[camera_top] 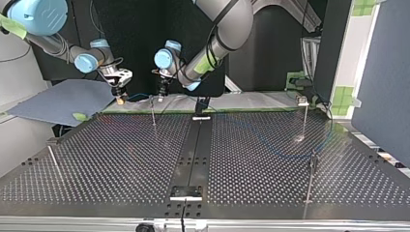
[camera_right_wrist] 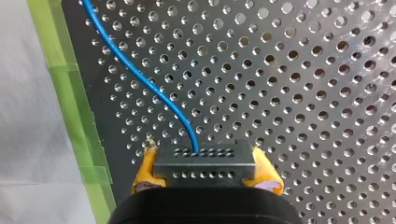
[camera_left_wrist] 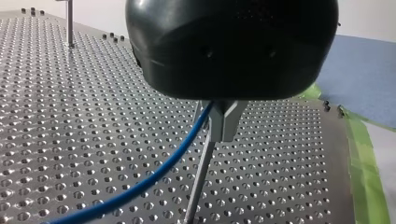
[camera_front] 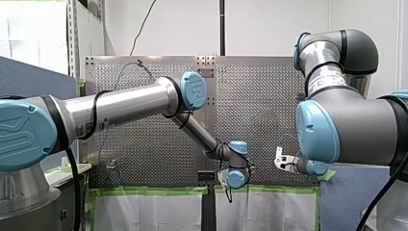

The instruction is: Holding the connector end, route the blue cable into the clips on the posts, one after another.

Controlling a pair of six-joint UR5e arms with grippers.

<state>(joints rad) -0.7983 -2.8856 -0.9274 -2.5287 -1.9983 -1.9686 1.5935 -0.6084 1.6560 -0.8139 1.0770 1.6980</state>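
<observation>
Connector [camera_right_wrist: 204, 164] clenched between right gripper's [camera_right_wrist: 205, 161] yellow pads [camera_right_wrist: 145, 169]; blue cable [camera_right_wrist: 140, 77] leaves it forward over perforated table [camera_right_wrist: 303, 93]. Further along, same cable pinched in left gripper [camera_left_wrist: 220, 122], metal fingers [camera_left_wrist: 226, 123] closed directly above thin post [camera_left_wrist: 198, 182]. Cable axis crosses post top, gripper to gripper. Clip itself hidden. Judgement: left gripper nearer post, should press cable down there.

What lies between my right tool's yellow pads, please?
The right wrist view shows the dark connector clamped between the right tool's pads, the blue cable leaving it.
</observation>
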